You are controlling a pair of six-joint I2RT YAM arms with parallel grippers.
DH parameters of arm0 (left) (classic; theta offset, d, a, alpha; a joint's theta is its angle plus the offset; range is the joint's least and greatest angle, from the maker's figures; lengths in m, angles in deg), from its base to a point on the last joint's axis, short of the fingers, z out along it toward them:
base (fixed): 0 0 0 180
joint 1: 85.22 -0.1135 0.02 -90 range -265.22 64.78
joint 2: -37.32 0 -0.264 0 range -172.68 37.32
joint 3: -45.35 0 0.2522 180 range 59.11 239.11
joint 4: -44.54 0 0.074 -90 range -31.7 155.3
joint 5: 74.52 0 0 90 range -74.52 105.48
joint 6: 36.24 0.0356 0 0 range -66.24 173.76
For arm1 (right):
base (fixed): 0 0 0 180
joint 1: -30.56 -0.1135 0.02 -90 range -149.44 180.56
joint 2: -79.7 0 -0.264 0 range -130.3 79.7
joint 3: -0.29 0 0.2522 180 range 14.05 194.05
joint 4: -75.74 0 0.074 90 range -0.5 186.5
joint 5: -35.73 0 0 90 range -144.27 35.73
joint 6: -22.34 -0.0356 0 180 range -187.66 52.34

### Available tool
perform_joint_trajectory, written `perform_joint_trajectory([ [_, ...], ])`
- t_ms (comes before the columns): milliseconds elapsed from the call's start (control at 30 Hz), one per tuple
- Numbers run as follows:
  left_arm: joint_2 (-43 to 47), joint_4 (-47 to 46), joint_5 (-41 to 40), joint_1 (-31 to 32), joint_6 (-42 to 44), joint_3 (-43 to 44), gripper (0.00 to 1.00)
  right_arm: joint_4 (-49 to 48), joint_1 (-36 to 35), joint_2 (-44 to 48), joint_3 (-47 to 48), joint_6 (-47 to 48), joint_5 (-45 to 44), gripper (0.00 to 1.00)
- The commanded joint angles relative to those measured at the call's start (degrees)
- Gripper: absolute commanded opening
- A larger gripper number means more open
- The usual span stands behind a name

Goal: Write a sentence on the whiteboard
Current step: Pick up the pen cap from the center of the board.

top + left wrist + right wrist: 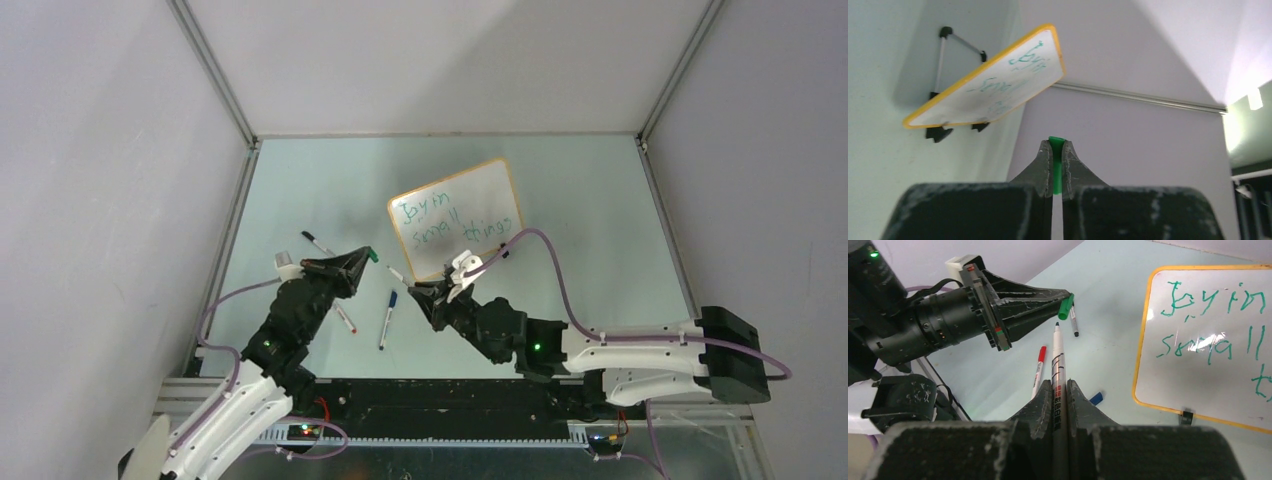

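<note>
The writing itself looks finished: the sentence (455, 225) "Joy in small things" runs in green lettering down the whiteboard (478, 190), which stands propped on its feet at the middle of the table (590, 200), toward the far side. The right gripper (1060, 390), just near of the board, has its fingers clamped on the marker (1058, 355), whose bare tip points left; the left gripper (1057, 146) has its fingers pinched together on the green cap (1066, 307); tip and cap are near each other but apart. What remains, I judge, is capping the marker and setting it down.
</note>
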Motion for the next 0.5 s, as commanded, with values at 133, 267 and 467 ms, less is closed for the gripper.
perform_joint_trajectory([
  [133, 5.1, 0.2, -3.2, 0.4, -4.6, -0.6, 0.0, -3.4, -0.8, -3.5, 5.5, 0.7, -3.2, 0.0],
  [267, 4.6, -0.2, -2.9, 0.3, -4.6, -0.8, 0.0, -2.6, -0.9, -4.5, 6.5, 0.3, -3.0, 0.0],
  [467, 4.3, -0.7, -2.9, 0.3, -4.5, -0.8, 0.0, -1.5, -0.9, -4.9, 7.3, 0.1, -2.9, 0.0],
])
